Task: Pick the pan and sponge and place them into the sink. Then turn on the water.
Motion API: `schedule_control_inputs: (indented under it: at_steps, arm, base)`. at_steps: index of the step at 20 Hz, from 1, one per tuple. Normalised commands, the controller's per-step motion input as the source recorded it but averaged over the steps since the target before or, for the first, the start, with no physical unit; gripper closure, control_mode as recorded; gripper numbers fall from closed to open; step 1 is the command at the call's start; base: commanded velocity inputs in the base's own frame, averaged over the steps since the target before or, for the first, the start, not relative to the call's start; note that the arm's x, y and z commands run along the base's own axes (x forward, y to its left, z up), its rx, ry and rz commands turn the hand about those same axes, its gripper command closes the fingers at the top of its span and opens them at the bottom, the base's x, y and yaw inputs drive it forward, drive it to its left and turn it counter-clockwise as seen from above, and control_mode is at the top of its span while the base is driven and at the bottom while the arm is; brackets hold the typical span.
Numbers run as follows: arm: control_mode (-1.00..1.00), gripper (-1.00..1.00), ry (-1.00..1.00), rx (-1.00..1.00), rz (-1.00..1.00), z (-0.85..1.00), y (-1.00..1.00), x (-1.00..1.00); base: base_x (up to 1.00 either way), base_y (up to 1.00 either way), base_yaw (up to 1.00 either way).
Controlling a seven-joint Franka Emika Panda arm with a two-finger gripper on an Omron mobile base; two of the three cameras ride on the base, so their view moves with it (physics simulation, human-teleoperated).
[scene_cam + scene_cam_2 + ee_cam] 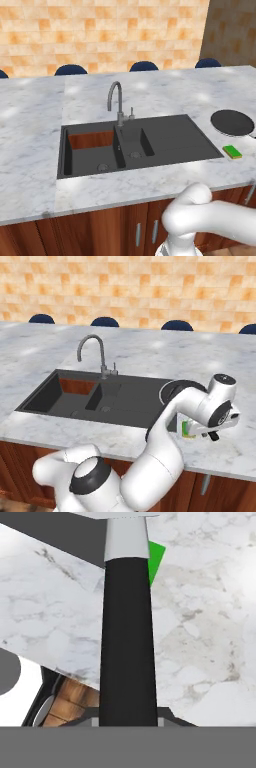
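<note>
Pan [232, 123]: round, dark, thin bright rim, held up level above the counter [30, 150] by its handle, at the sink's drainboard end. In the right base view a slice of the pan [169, 392] shows behind the arm, at the sink's right end. Hand view: the pan's long black handle [127, 637] runs up the middle, ending in a grey collar at the top. Claw [127, 719] narrow, shut about that handle, a dark tip on either side at the base. From the right base view the claw [212, 435] sits low over the counter, right of the sink's front corner; the grip itself cannot be made out from there. Sponge [232, 151]: bright green, yellowish edge, on the counter just off the sink's front right corner, nearer than the pan and apart from it. Sponge [185, 428] lies just beside the claw, on its sink side; in the hand view a green corner [156, 559] peeks out beside the handle's collar. Sink dark, large basin at far left, small basin in the middle, flat drainboard right. Faucet [116, 100]: grey gooseneck behind the sink, between the basins, small lever [131, 114] beside it; spout dry. Wood cabinets [100, 235] below the sink. Dark blue chair tops [144, 65] beyond the sink, past the counter's far edge.
</note>
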Motion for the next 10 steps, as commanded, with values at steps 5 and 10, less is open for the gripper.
schedule_control_inputs:
  at_steps: [5, 10]
  arm:
    - [-1.0, 1.0, 0.04, -0.06, 0.02, 0.27, 0.54, -0.23]
    - [-1.0, 1.0, 0.03, 0.0, 0.06, 0.21, 0.53, -0.13]
  base:
    - [0.0, 0.0, 0.0]
    - [0.0, 0.0, 0.0]
